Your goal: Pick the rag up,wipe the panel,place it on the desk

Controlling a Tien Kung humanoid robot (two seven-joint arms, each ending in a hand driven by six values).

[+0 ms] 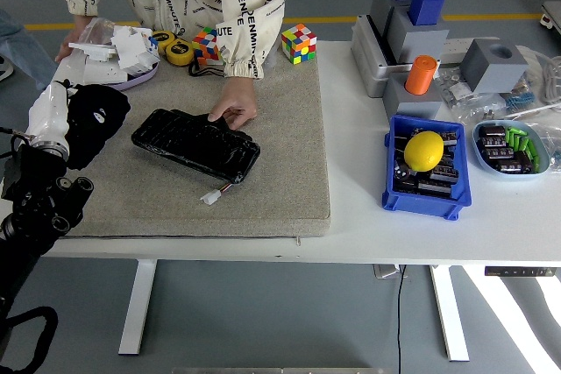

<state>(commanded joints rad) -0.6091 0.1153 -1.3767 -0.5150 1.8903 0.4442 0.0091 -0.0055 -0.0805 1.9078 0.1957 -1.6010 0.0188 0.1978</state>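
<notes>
A single head view looks forward and down from high on the robot's side, the white table (351, 234) (near edge low in frame) spanning its width; no second view.

A lab or workshop: a white height-adjustable surface (351, 225) on a grey floor with yellow line tape (491, 17), and on it a blue parts bin (421, 194) beside grey test fixtures (412, 37).
</notes>
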